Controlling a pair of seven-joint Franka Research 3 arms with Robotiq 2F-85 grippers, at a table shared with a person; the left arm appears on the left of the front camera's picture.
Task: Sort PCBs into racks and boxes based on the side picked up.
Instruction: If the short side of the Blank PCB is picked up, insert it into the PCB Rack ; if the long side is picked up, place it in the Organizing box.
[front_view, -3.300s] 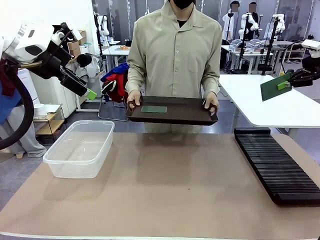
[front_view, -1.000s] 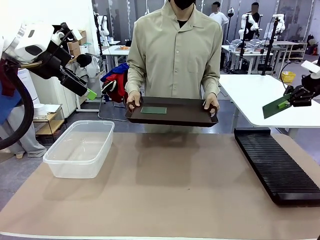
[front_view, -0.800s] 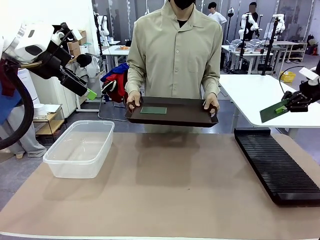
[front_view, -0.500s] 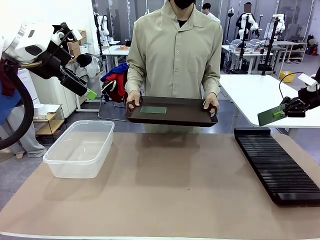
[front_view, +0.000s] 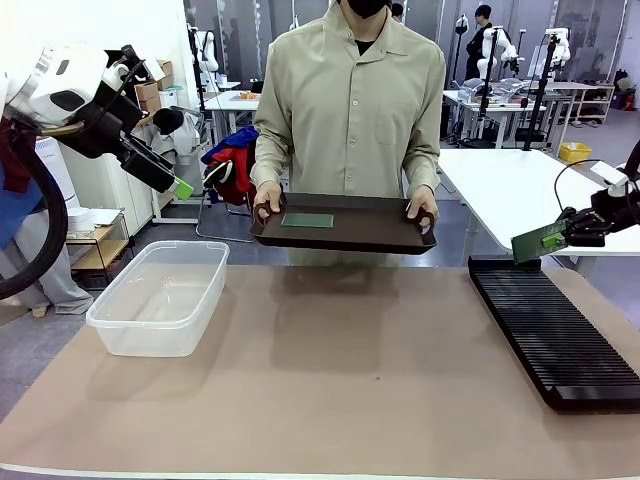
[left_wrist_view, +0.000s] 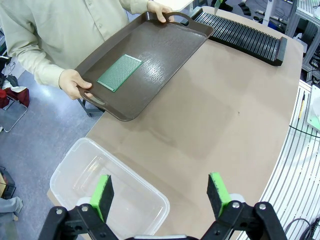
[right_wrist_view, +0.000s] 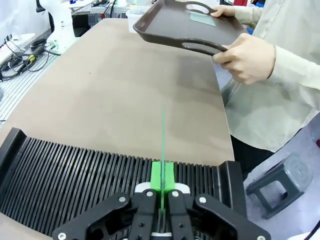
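We see the right gripper (right_wrist_view: 162, 173), fingers pinching a thin green circuit board (front_view: 534, 243) above the long black slotted rack (front_view: 556, 332); the left gripper (left_wrist_view: 160, 189) holds its fingers spread.

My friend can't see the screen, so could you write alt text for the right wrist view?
The right gripper is shut on a thin green circuit board, seen edge-on, over a black slotted rack on a brown table. Beyond it, a person's hand holds a dark tray carrying a second green board.
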